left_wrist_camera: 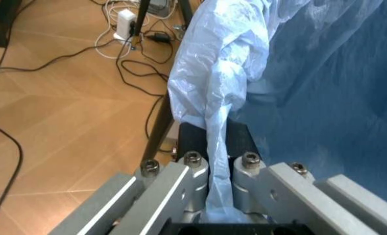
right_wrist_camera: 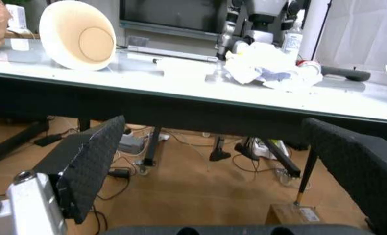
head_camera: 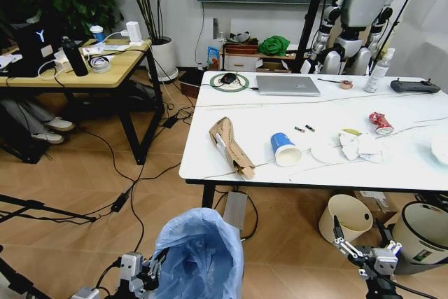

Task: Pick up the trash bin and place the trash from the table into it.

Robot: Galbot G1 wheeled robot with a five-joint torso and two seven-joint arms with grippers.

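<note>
The trash bin [head_camera: 201,255], lined with a crinkled light-blue bag, hangs low at the bottom centre, in front of the table [head_camera: 420,166]. My left gripper [head_camera: 150,269] is shut on the bag's rim [left_wrist_camera: 213,112], which runs between its fingers [left_wrist_camera: 246,169]. My right gripper [head_camera: 360,246] is open and empty below the table's front edge, its black pads [right_wrist_camera: 89,164] wide apart. The trash lies on the table: folded brown cardboard [head_camera: 229,146], a tipped blue-white paper cup [head_camera: 285,149], white tissues [head_camera: 353,146], a red wrapper [head_camera: 381,123] and small scraps [head_camera: 304,129].
A silver laptop [head_camera: 288,85], a spray bottle [head_camera: 378,71] and a black controller [head_camera: 414,87] sit at the table's far side. Under the table on the right stand a cream bucket [head_camera: 348,218] and a grey bin [head_camera: 420,232]. A wooden desk [head_camera: 84,68] and floor cables lie left.
</note>
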